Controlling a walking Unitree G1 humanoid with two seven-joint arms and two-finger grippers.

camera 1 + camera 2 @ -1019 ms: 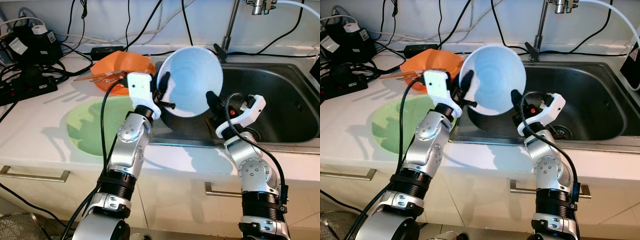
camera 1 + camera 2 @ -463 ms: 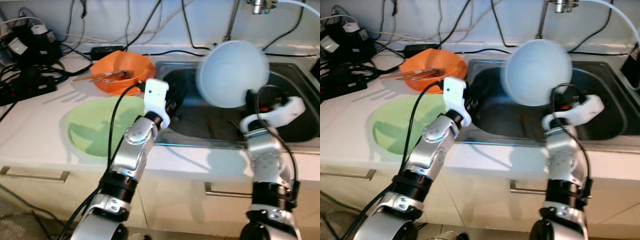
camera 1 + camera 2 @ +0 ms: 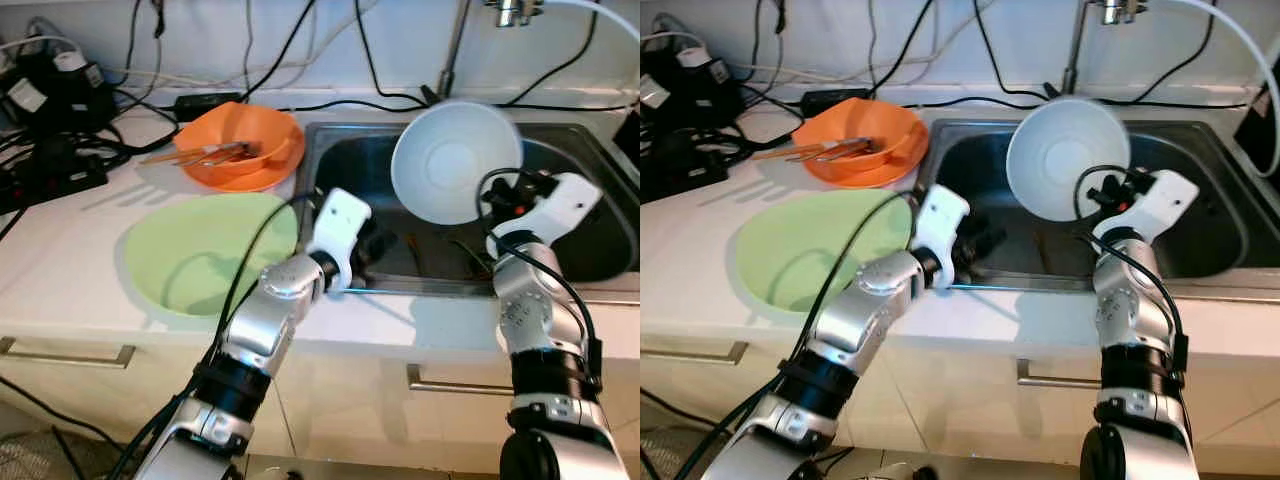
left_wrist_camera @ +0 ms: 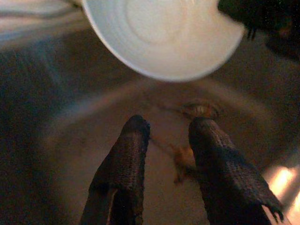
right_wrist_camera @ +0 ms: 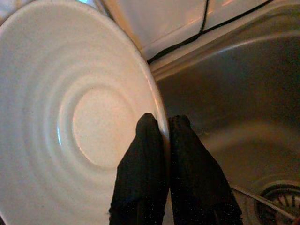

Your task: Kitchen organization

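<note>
Fingers of the right claw [image 5: 165,140] pinch the rim of the white bowl [image 3: 456,162], holding it tilted above the steel sink [image 3: 590,175], its hollow facing the robot. Left claw [image 4: 165,140] hangs slightly parted and empty at the sink's near-left edge, pointing into the basin. On the bench [image 3: 70,270] left of the sink lie a green plate [image 3: 205,255] and, behind it, an orange bowl [image 3: 240,145] holding utensils.

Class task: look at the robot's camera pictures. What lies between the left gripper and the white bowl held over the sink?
Utensil-like things: the left wrist view shows them on the sink floor between the left gripper and the white bowl.
</note>
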